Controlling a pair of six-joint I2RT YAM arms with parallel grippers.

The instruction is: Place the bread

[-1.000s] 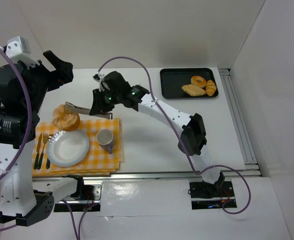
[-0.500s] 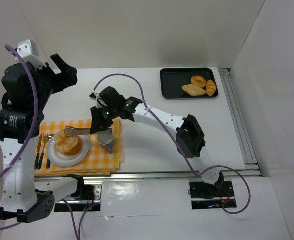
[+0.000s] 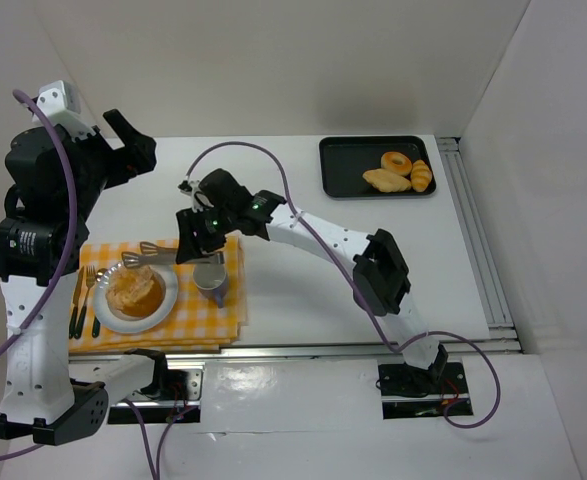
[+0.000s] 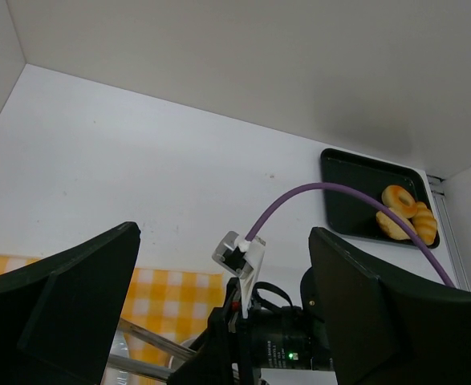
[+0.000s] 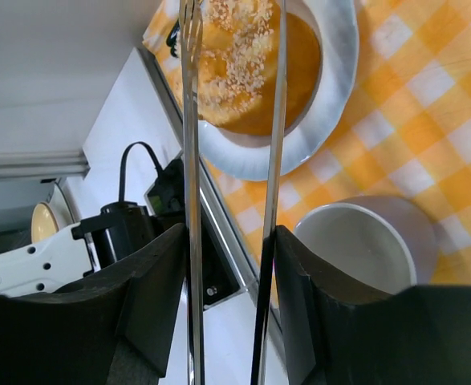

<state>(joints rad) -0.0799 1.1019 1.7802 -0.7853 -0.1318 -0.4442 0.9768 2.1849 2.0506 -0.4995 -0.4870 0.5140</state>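
Observation:
The bread (image 3: 136,288), a round orange-golden bun with a seeded, cracked top, sits on the white plate (image 3: 169,298) on the yellow checked cloth. In the right wrist view the bread (image 5: 247,72) lies on the plate (image 5: 335,76). My right gripper (image 3: 193,243) is part open, holding metal tongs (image 3: 151,256). The tongs' two arms (image 5: 191,160) stand spread apart above the bread. I cannot tell whether their tips touch it. My right gripper (image 5: 229,249) hangs over the cup's side. My left gripper (image 3: 131,143) is open and empty, raised high at the back left, and also shows in its own view (image 4: 223,309).
A white cup (image 3: 211,274) stands on the cloth (image 3: 223,318) just right of the plate, under my right wrist. A fork, knife and spoon (image 3: 81,300) lie left of the plate. A black tray (image 3: 345,160) at the back right holds a donut (image 3: 396,162), a pale loaf (image 3: 386,181) and a small roll.
My right arm carried the bread in the tongs from the cloth's far edge down onto the plate. The tongs now stand open and slightly drawn back. The left arm shifted a little.

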